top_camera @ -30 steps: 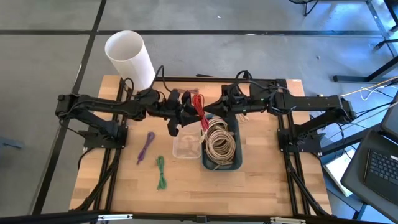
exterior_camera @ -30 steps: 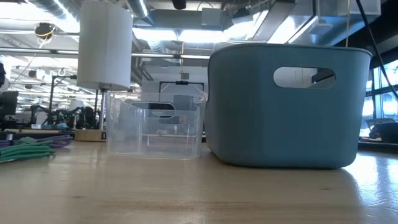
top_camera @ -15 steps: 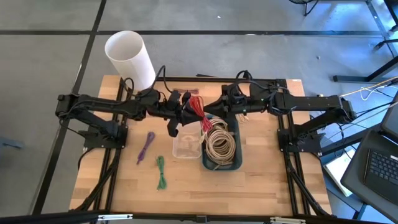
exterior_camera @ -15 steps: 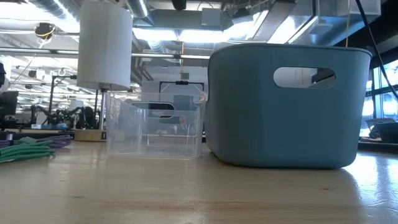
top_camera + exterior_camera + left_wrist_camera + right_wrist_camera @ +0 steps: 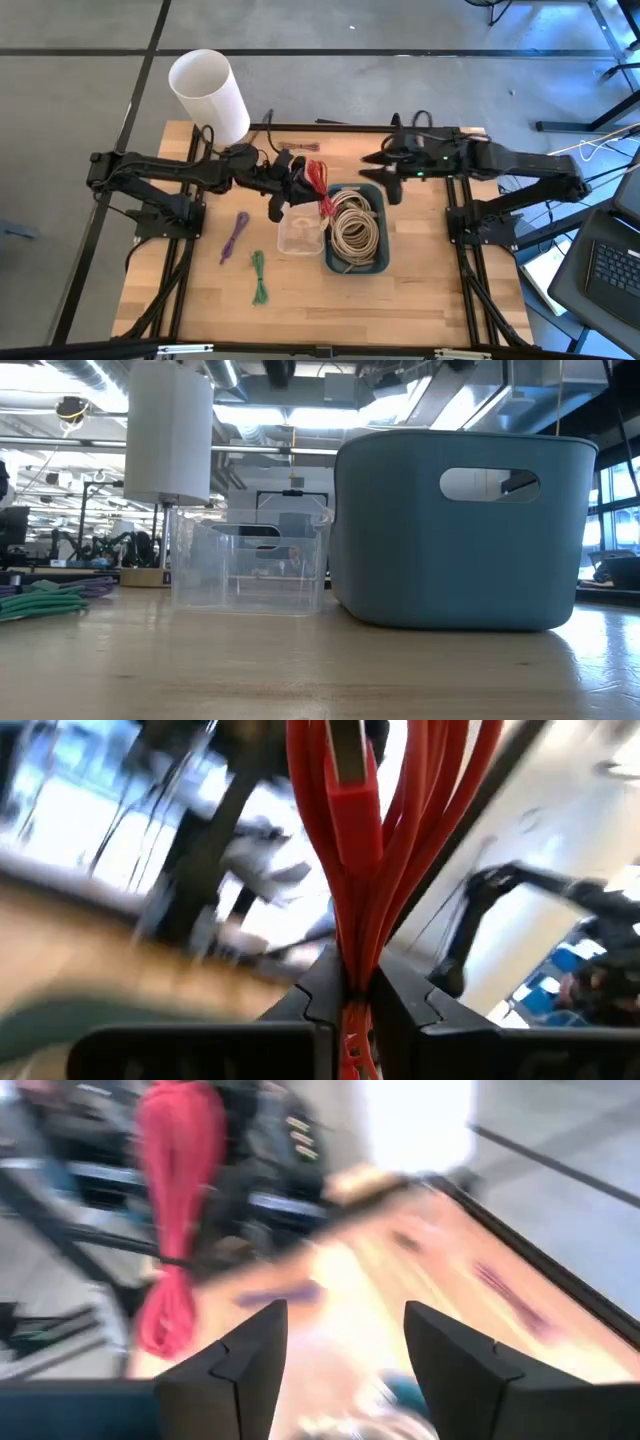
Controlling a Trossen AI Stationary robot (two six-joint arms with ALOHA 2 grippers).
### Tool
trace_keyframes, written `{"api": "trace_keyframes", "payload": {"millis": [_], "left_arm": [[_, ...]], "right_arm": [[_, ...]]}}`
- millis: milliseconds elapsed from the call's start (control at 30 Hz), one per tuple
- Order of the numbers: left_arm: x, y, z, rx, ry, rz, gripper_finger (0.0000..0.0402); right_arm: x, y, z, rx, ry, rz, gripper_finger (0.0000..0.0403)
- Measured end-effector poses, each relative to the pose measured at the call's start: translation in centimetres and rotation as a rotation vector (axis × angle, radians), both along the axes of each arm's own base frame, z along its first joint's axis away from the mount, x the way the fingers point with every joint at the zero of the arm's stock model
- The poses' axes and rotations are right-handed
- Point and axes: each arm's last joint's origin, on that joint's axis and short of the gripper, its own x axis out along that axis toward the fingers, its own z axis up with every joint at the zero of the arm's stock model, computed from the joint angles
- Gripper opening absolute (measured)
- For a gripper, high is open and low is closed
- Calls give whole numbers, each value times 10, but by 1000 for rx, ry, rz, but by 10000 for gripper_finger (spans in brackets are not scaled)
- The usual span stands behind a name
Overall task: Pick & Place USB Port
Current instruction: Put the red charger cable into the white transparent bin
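Since the earlier frame the right claw (image 5: pixel 368 160) has let go of the red cable (image 5: pixel 320 182) and drawn back toward its own side, leaving the bundle to the left claw (image 5: pixel 303 180) alone, so the handover appears complete. The cable hangs pinched in the shut left claw above the tabletop (image 5: pixel 400 290), over the gap between the clear box (image 5: pixel 299 236) and the blue bin (image 5: pixel 380 262) of beige cables (image 5: pixel 350 226). The left arm reaches level toward centre; the right claw hovers empty, fingers spread, near the bin's far corner.
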Motion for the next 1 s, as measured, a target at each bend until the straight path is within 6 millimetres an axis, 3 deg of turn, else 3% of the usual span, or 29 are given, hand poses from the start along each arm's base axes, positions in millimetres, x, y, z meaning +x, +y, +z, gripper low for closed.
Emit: {"api": "trace_keyframes", "payload": {"millis": [200, 333, 500, 833, 1000], "left_arm": [[-7, 1, -34, -177, 405, 178, 24], [-15, 0, -53, -291, 621, 323, 24], [-20, -3, -66, -419, 723, 401, 24], [7, -29, -109, -535, 872, 403, 23], [9, -35, -123, -576, 981, 451, 23]], "right_arm": [[-45, -4, -8, 74, 190, -197, 205], [-58, -4, -10, 106, 241, -226, 206], [-57, -4, -13, 79, 277, -213, 206], [-54, -4, -19, 7, 357, -172, 206], [-58, -4, -23, 3, 415, -173, 206]]}}
